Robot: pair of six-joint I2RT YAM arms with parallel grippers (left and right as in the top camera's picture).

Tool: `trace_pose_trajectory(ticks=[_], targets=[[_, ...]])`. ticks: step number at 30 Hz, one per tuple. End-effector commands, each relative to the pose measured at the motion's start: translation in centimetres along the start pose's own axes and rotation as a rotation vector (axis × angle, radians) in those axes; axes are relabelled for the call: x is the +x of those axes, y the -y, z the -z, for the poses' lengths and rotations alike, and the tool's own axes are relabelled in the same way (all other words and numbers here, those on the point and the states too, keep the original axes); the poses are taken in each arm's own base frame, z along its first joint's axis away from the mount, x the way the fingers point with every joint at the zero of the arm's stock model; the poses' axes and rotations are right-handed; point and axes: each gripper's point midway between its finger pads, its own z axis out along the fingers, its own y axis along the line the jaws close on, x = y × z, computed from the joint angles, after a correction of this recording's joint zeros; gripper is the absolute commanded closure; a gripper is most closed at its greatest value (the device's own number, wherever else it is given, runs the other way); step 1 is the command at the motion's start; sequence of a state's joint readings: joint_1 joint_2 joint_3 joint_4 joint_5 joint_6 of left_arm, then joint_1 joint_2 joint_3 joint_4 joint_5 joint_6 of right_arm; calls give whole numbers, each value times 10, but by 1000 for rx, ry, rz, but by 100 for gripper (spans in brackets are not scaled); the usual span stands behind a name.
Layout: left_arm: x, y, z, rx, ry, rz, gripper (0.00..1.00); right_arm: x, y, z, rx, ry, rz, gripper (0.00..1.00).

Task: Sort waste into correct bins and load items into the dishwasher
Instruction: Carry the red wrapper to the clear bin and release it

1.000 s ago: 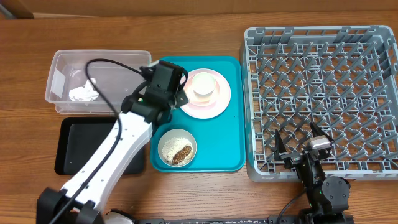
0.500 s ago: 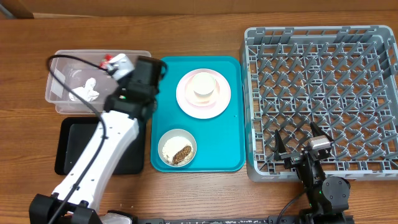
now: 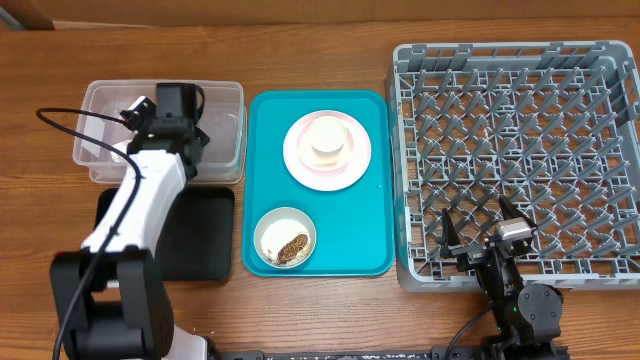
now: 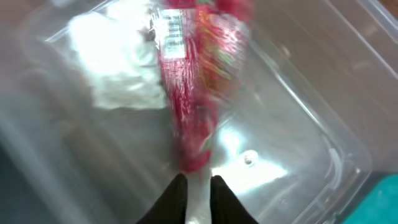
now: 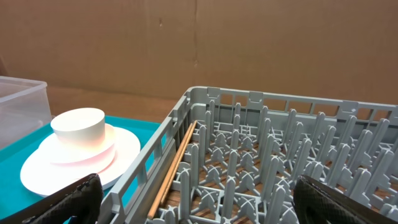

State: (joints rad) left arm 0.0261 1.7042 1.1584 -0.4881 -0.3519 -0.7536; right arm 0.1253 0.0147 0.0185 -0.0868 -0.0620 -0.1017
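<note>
We seem to be at a robotics lab bench rather than a real kitchen. Beyond the right gripper (image 5: pixel 199 202) stands a plain brown cardboard backdrop (image 5: pixel 249 43). Below it a commercial grey dish rack (image 5: pixel 261 155) sits on a bare wooden table (image 3: pixel 330 310), with a cabled white robot arm (image 3: pixel 140 210) off to its left.

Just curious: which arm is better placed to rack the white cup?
Right, probably: the right end effector is open, empty, at the dish rack, facing the cup. The left end effector has just released the red wrapper over the clear tub.

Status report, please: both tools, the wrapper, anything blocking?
Left tool opening, wrapper let go over tub. Right tool open, at rack. Tissue already in tub; nothing blocking.
</note>
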Motion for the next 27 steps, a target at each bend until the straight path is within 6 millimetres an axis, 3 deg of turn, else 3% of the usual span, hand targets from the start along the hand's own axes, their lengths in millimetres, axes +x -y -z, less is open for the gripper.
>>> trace_pose_trajectory(ticks=[1,8,13,17,22,25,27], targets=[[8,25,-8,158,-95,-110,81,1,0,0,4,7,1,0],[8,30,-9,200,-101,-163,69,1,0,0,4,7,1,0],[12,43,4,285,-121,-223,69,1,0,0,4,7,1,0],[11,57,28,364,-106,-284,71,1,0,0,4,7,1,0],[13,73,73,444,-65,-351,73,1,0,0,4,7,1,0],[32,87,105,532,-98,-401,73,1,0,0,4,7,1,0],[61,96,134,617,-176,-454,73,1,0,0,4,7,1,0]])
